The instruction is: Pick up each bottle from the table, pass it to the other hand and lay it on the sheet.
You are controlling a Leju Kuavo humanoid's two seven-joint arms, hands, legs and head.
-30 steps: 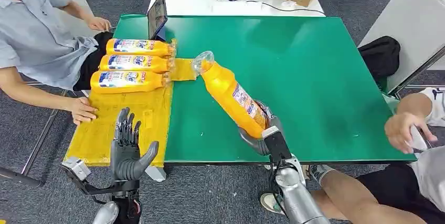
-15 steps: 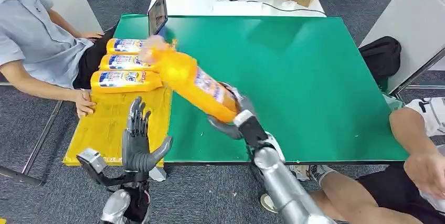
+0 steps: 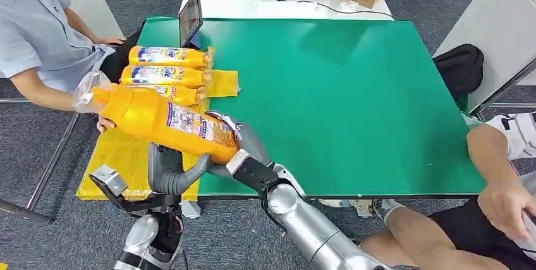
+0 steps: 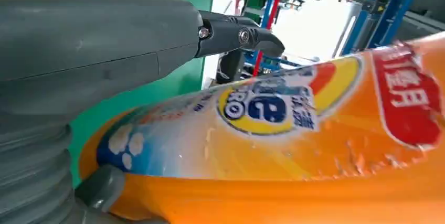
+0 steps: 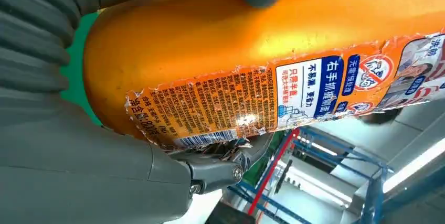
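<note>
1. An orange bottle [image 3: 161, 120] is seen left of centre in the head view, held nearly level above the near left corner of the green bench [image 3: 354, 99], its clear cap pointing toward the left edge of the frame.
2. The base of the bottle is clamped by the right robot hand [image 3: 237, 147]; most of that hand's fingers are hidden behind the bottle.
3. The left robot hand [image 3: 169, 172] is raised just beneath the bottle. Its upper fingers are covered by the bottle, but they are open, not closed on the bottle.
4. The yellow sheet [image 3: 126, 156] is partly hidden by the bottle and both hands at lower left.
5. Three more bottles [image 3: 165, 66] are laid side by side on the far end of the sheet; the nearest of them is mostly hidden behind the held bottle.
6. In the left wrist view the front label of the bottle is shown close up and blurred, with a dark finger above it.
7. In the right wrist view the back label with fine print and a barcode is shown, torn at its edges, a detail too small to make out from the head view.
8. A person's sleeve [image 3: 38, 36] is cut off at upper left, and another person's arm [image 3: 499, 162] at lower right.
</note>
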